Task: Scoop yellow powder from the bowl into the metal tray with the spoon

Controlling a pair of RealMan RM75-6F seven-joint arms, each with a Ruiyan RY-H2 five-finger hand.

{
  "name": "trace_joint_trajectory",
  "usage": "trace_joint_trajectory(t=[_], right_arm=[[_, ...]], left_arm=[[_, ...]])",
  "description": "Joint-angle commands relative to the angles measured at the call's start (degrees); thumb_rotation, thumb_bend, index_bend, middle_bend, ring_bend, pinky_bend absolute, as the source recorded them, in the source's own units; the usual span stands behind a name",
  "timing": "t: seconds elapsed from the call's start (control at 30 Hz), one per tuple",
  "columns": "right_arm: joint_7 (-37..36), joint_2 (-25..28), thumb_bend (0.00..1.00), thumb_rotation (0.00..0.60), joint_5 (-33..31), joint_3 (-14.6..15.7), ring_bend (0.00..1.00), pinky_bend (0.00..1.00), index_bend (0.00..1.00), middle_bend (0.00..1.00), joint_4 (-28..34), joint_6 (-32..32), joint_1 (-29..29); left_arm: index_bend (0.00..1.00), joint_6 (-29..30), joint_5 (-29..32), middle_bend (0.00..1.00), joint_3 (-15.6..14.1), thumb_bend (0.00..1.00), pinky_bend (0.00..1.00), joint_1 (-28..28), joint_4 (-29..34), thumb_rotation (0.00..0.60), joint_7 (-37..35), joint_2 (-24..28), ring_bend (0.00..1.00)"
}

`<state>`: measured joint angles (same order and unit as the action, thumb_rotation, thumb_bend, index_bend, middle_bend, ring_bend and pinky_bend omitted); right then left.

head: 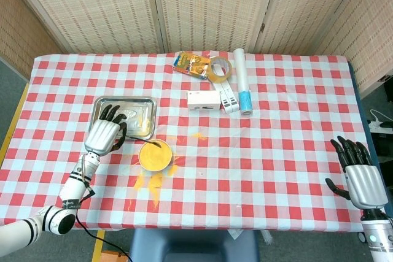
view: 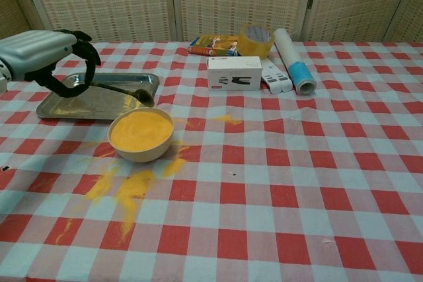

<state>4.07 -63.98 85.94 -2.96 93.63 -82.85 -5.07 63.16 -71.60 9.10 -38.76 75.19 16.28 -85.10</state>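
over the left part of the bench [head: 288,121], the left hand [head: 103,135] grips the spoon [view: 122,90] by its dark handle, the scoop end raised just above the far rim of the bowl [view: 141,135] and pointing right. whether the scoop carries powder cannot be told; it looks dark. the bowl sits full of yellow powder [view: 140,129], just near of the metal tray [head: 100,107], which lies beside the hand and shows a little yellow in its right part. spilled powder [view: 122,189] streaks the checked cloth near and around the bowl.

the step in hand looks like the carry from bowl to tray. the next move calls for swinging the scoop left and far over the tray's middle, keeping it level, then tipping it low so the powder lands inside the rim rather than on the cloth.

the right hand [head: 361,174] rests at the near right edge, fingers spread, holding nothing.
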Motion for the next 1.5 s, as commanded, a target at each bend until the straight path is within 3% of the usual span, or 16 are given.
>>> trace_joint_trajectory(t=[0.03,0.13,0.3,0.47,0.97,1.3,1.5], right_arm=[[-0.22,0.13,0.16,0.6,0.31,0.1,0.0,0.0,0.0,0.0,0.16,-0.14,0.01],[-0.62,0.35,0.16,0.6,0.88,0.24,0.0,0.0,0.0,0.0,0.39,-0.6,0.15],[-1.44,0.85,0.16,0.6,1.4,0.32,0.0,0.0,0.0,0.0,0.57,-1.45,0.51],[-1.81,1.13,0.16,0.6,1.63,0.42,0.0,0.0,0.0,0.0,0.68,-1.67,0.66],[-2.03,1.3,0.16,0.6,1.78,0.42,0.0,0.0,0.0,0.0,0.75,-1.92,0.81],[-2.14,1.36,0.16,0.6,2.26,0.69,0.0,0.0,0.0,0.0,0.93,-1.82,0.8],[-1.99,1.28,0.16,0.6,2.47,0.92,0.0,0.0,0.0,0.0,0.94,-1.43,0.67]], left_arm=[[0.77,3.3,-0.5,0.26,0.4,0.58,0.04,1.12,2.25,0.6,4.13,-0.6,0.03],[0.77,6.36,-0.68,0.27,0.53,0.58,0.04,1.34,2.45,0.6,10.37,-2.12,0.04],[0.77,12.31,-4.54,0.29,-0.9,0.58,0.04,1.09,-3.06,0.6,22.88,-6.69,0.05],[0.77,13.88,-5.92,0.29,-1.43,0.58,0.04,1.02,-6.08,0.6,28.9,-9.31,0.05],[0.77,13.33,-6.9,0.3,-2.4,0.57,0.04,1.8,-4.59,0.6,35.12,-9.34,0.06],[0.77,13.33,-8.21,0.29,-4.42,0.57,0.04,4.06,1.21,0.6,35.73,-5.78,0.06],[0.77,13.82,-8.1,0.29,-4.06,0.57,0.04,5.14,5.16,0.6,35.39,-3.3,0.06]])
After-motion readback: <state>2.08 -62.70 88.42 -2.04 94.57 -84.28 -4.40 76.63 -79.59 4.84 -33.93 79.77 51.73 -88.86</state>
